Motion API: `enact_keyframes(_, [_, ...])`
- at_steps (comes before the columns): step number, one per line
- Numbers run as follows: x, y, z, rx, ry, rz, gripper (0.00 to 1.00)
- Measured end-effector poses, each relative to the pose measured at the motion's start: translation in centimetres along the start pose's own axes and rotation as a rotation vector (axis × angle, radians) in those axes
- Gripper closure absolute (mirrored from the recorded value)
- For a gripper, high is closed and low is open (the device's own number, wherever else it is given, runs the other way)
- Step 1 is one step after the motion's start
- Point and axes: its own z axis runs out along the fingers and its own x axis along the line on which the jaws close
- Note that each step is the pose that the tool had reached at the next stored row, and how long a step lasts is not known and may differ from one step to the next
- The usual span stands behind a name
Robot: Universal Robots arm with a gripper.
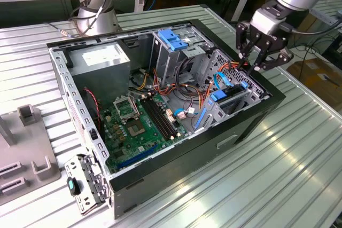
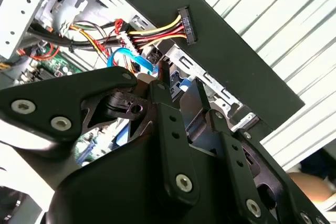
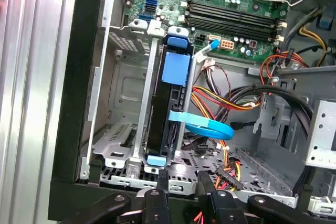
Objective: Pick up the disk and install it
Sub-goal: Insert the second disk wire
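**Disk seated in case bay as gripper hangs above**

Nearest the wrist cameras, the gripper (image 3: 178, 182) hangs over the front edge of the open case (image 1: 251, 118), its two black fingers (image 2: 170, 124) a narrow gap apart with nothing between them. In the exterior view the gripper (image 1: 255, 62) sits just above the case's corner on the exterior view's right, clear of the parts below.

Just beyond the fingertips, the disk (image 3: 170, 98) stands on edge in a slot of the drive bay (image 3: 118, 103), its blue carrier showing along the upper edge and at both ends. In the exterior view the disk (image 1: 230, 95) lies inside the bay near the front wall. A flat blue cable (image 3: 202, 124) loops beside it, and red, yellow and black wires (image 3: 236, 98) trail across the case floor.

Farther in lies the green motherboard (image 1: 136, 126), and off to one side is the drive cage (image 1: 173, 46) with its blue latch. The case rests on a ribbed metal table (image 1: 278, 180).
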Motion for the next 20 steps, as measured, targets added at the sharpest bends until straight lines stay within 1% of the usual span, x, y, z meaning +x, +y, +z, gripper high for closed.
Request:
enact_keyframes(2, [0.00,-0.01,0.00,-0.0012,-0.0021,-0.027,0.64])
enact_keyframes(4, [0.00,-0.02,0.01,-0.0034,-0.0059,-0.078,0.64])
enact_keyframes(6, [0.00,-0.02,0.01,-0.0043,-0.0074,-0.099,0.64])
enact_keyframes(11, [0.00,-0.02,0.00,-0.0051,-0.0086,-0.116,0.64])
enact_keyframes(16, [0.00,-0.02,0.00,-0.0051,-0.0086,-0.116,0.64])
enact_keyframes(20, [-0.30,-0.16,0.03,-0.0052,-0.0088,-0.117,0.64])
